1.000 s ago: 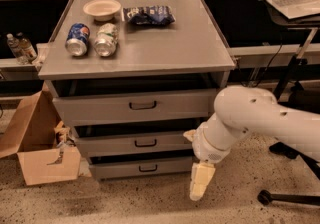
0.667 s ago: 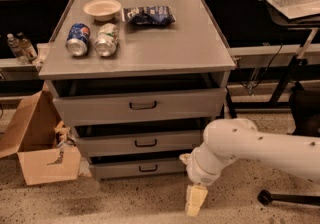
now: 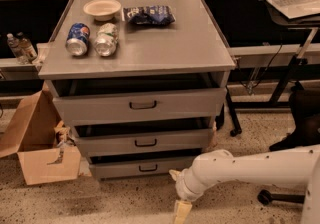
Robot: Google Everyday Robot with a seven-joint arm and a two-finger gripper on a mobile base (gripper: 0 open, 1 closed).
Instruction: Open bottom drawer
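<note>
The bottom drawer (image 3: 145,167) is the lowest, shortest grey front of three in the cabinet, with a small dark loop handle (image 3: 148,168) at its middle. It stands slightly out, like the two drawers above it. My white arm reaches in from the right, low over the floor. My gripper (image 3: 182,211) hangs at the bottom edge of the view, below and to the right of the bottom drawer, apart from its handle. Both cream fingertips show.
The cabinet top (image 3: 165,43) holds a bowl (image 3: 102,8), two cans (image 3: 78,39) and a dark chip bag (image 3: 148,15). An open cardboard box (image 3: 37,140) sits on the floor at the left. A chair base (image 3: 295,133) and desk legs stand at the right.
My arm and gripper have dropped lower and moved left, toward the floor in front of the bottom drawer's right side. The drawers have not moved.
</note>
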